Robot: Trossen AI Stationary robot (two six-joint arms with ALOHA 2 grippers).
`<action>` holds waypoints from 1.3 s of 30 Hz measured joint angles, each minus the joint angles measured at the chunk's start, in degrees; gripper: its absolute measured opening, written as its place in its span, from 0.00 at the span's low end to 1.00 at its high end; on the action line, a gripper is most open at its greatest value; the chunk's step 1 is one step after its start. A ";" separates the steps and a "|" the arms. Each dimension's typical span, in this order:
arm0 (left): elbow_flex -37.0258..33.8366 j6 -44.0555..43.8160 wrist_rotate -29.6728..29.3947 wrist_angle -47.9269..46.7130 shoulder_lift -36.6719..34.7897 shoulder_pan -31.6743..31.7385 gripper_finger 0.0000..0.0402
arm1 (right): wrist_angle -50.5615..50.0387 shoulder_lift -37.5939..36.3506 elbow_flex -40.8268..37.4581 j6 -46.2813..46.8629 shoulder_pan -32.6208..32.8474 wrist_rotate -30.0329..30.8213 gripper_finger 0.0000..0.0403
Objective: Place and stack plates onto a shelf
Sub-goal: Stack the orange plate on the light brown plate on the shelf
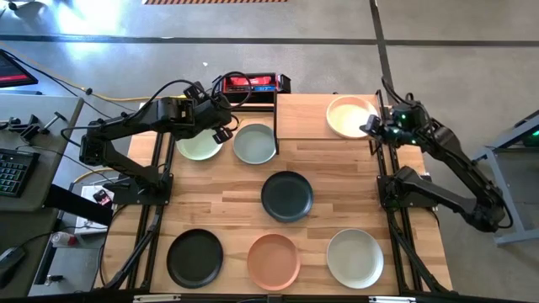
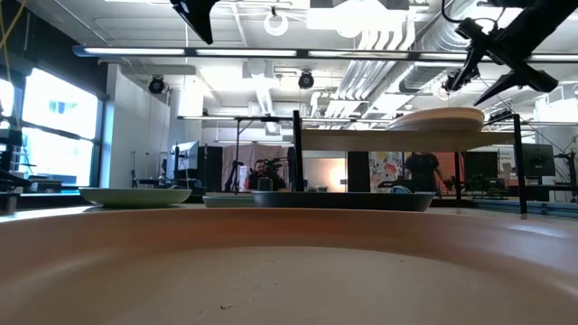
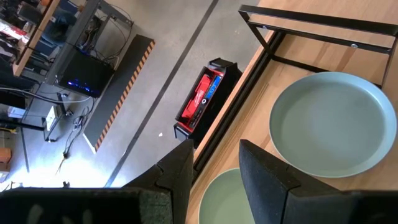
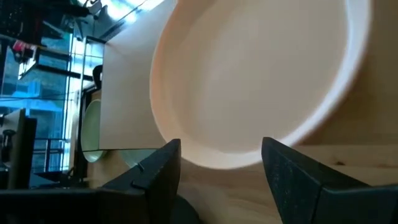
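A cream plate rests flat on the light-wood shelf at the table's far edge; the low view shows the cream plate on the raised panel. My right gripper hangs open just above that plate's right rim, and in its wrist view the right gripper has the plate's rim ahead of its fingers. My left gripper is open and raised over the gap between the pale green plate and the grey-green plate. Its wrist view shows the left gripper above both.
A dark teal plate lies mid-table. Along the near edge sit a black plate, a terracotta plate and an off-white plate. A red-and-black box stands beyond the far edge. The shelf's left half is bare.
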 joint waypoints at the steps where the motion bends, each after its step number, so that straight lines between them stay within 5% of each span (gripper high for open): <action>1: 0.00 0.00 0.00 0.00 0.00 0.00 0.29 | 0.43 0.51 0.00 -0.59 0.00 -0.03 0.51; 19: 0.00 0.00 0.02 0.00 0.00 0.00 0.29 | 0.61 5.09 0.00 -5.53 0.00 -3.02 0.51; 27: 0.00 0.00 0.02 0.00 0.00 0.00 0.29 | 6.37 5.61 0.00 -7.08 0.74 -14.20 0.51; 39: 0.00 0.00 1.09 1.75 0.00 -0.02 0.29 | 6.02 10.91 0.00 -7.33 8.95 -11.10 0.51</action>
